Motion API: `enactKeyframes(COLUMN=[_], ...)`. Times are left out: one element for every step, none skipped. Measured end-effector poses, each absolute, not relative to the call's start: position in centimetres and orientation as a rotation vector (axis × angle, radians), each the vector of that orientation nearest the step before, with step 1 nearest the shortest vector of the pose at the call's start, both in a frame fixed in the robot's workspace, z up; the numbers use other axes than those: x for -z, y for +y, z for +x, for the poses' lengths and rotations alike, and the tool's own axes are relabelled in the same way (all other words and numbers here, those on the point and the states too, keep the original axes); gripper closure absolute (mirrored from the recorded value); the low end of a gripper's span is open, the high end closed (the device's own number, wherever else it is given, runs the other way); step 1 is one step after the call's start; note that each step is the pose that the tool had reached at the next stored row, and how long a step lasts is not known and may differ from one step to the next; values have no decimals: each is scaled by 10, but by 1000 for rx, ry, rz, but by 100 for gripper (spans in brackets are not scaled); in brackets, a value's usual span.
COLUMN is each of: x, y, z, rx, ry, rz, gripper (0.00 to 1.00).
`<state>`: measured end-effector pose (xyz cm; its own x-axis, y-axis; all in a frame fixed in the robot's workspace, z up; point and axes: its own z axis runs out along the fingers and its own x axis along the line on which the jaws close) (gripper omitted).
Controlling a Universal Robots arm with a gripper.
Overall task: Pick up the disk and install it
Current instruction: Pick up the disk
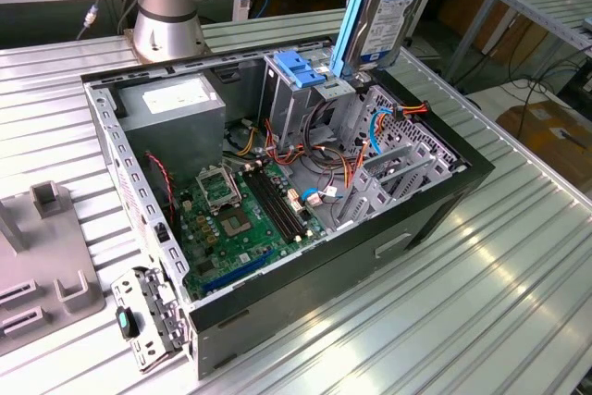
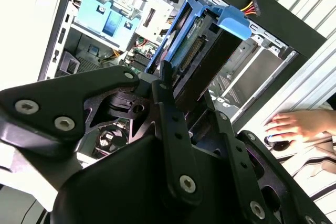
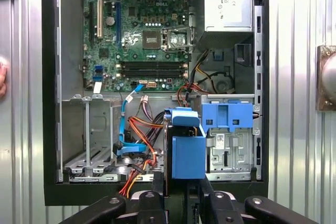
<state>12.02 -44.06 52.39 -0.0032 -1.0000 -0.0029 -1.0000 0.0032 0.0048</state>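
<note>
The disk [image 1: 381, 8], a grey-metal drive in a bright blue carrier rail, hangs upright over the open computer case [image 1: 435, 205], its lower end just above the drive bays next to the tall metal cage. In the first wrist view the disk [image 3: 188, 148] is seen end-on, between the empty bay [image 3: 86, 129] and the cage with the blue latch [image 3: 227, 120]. My gripper [image 3: 181, 183] is shut on the disk, with a black finger [image 3: 157, 181] on one side. In the second wrist view the gripper [image 2: 186, 95] clamps the disk [image 2: 195, 51] from both faces.
Orange, red and blue cables [image 1: 344, 166] lie in the case beneath the disk. The motherboard [image 1: 239, 219] and power supply [image 1: 176, 108] fill the case's other half. A person's hand [image 2: 287, 127] rests on the table beside the case. The arm's base [image 1: 171, 16] stands behind it.
</note>
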Motion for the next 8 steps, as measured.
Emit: enactKeyframes(x=[-525,-526,-528,-529,-529,-529,-529,-529], y=[-441,-441,-441,-441,-441,-441,-441,-442], z=[120,120,120,120,120,120,120,120], rx=[8,8,7,7,7,8,8,8], ry=[-2224,-2224,-2224,-2223,-2224,-2224,-2224,-2224], rz=[2217,2217,2216,2216,2216,2217,2217,2217], gripper=[65,65,65,65,65,65,65,65])
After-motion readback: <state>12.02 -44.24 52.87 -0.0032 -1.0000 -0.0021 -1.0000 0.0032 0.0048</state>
